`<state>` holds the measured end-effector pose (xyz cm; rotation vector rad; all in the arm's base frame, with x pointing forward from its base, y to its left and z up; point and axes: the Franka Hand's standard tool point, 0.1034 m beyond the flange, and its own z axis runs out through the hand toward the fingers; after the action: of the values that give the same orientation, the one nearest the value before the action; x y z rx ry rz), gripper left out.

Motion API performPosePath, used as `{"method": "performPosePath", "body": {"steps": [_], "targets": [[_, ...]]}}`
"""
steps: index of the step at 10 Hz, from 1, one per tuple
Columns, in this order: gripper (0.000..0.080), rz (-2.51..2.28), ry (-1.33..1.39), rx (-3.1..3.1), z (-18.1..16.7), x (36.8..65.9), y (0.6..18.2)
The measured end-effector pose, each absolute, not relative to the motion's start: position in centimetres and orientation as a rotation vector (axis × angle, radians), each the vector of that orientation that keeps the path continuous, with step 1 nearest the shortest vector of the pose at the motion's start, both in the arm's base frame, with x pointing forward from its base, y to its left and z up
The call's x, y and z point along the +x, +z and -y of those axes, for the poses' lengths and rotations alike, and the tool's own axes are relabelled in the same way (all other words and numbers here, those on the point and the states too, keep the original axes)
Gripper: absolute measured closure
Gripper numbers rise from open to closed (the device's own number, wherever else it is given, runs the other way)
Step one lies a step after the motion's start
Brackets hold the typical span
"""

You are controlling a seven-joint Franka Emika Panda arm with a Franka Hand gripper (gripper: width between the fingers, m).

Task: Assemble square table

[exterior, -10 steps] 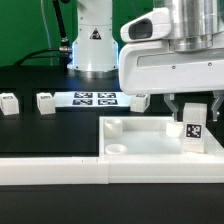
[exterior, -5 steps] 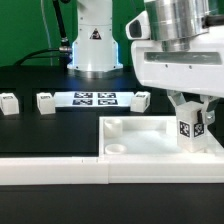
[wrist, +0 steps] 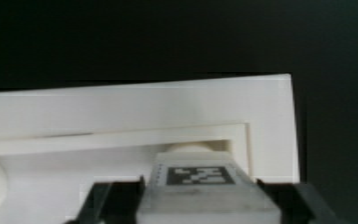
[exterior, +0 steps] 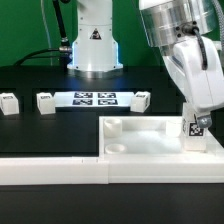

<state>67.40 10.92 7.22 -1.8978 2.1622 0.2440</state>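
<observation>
The square table top, a white tray with a raised rim, lies at the front of the table, and in the wrist view the table top fills the middle. My gripper is shut on a white tagged leg, which stands upright in the top's corner at the exterior view's right. In the wrist view the leg sits between my dark fingers, just before a round corner socket. My gripper is tilted over that corner.
Three loose white legs lie on the black table further back, around the marker board. A long white border rail runs along the front edge. The robot base stands behind.
The hand has turned and tilted above the right corner, its wide body swinging round to show its narrow end in the exterior view. The held leg has stayed at that corner.
</observation>
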Motion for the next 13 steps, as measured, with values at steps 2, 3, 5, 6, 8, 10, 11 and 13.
{"method": "performPosePath", "body": {"steps": [2, 3, 5, 6, 8, 10, 11, 13], "targets": [[0.0504, -2.158, 0.247, -1.906, -11.1, 67.3, 7.1], [0.0440, -2.116, 0.240, -1.949, -11.1, 67.3, 7.2], [0.0253, -1.737, 0.190, -2.286, -10.8, 67.3, 7.3], [0.0253, -1.616, 0.171, -2.368, -10.7, 67.3, 7.3], [0.0155, -1.456, 0.144, -2.464, -10.7, 67.3, 7.2], [0.0150, -1.259, 0.120, -2.587, -10.6, 67.1, 7.2], [0.0150, -1.024, 0.102, -2.762, -10.2, 66.8, 7.2], [0.0150, -0.605, 0.058, -2.928, -9.9, 67.2, 7.3]]}}
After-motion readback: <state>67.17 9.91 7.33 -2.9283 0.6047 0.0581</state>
